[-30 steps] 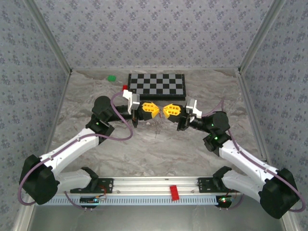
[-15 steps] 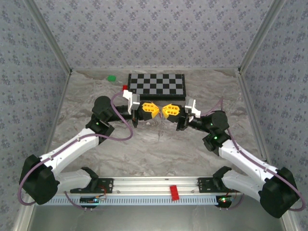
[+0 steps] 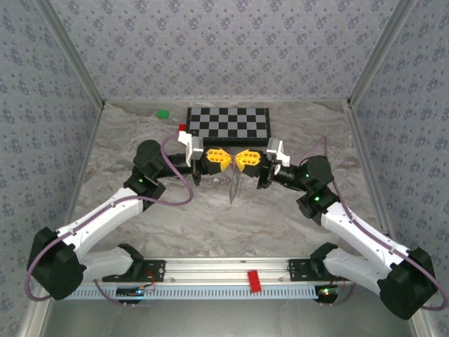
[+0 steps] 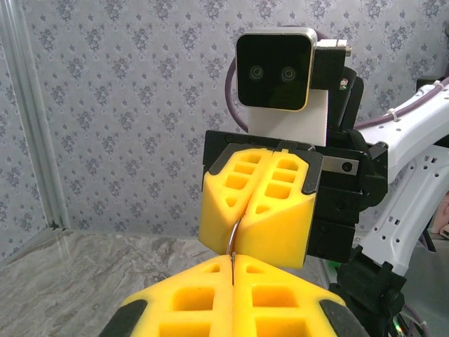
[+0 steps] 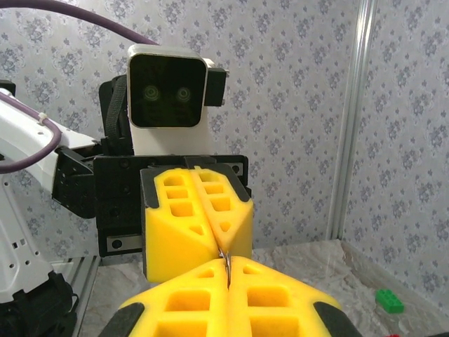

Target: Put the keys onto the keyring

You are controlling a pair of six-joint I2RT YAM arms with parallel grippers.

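Note:
My two yellow-fingered grippers meet tip to tip above the table in front of the chessboard, the left gripper (image 3: 226, 159) facing the right gripper (image 3: 243, 160). A thin grey wire of the keyring (image 4: 235, 235) runs from the seam of my shut left gripper (image 4: 232, 258) into the seam of the right one facing it. In the right wrist view the same keyring wire (image 5: 224, 254) is pinched in my shut right gripper (image 5: 228, 261). Part of the keyring (image 3: 235, 188) hangs down as a faint thin loop under the fingertips. The keys are hidden.
The chessboard (image 3: 230, 123) lies just behind the grippers. A green block (image 3: 163, 113) and a small red block (image 3: 182, 127) sit at its left end. A red piece (image 3: 254, 280) rests on the front rail. Patterned walls close in the table on three sides.
The right gripper has barely shifted, staying tip to tip with the left gripper. The loop now hangs lower beneath the fingertips. Both stay shut.

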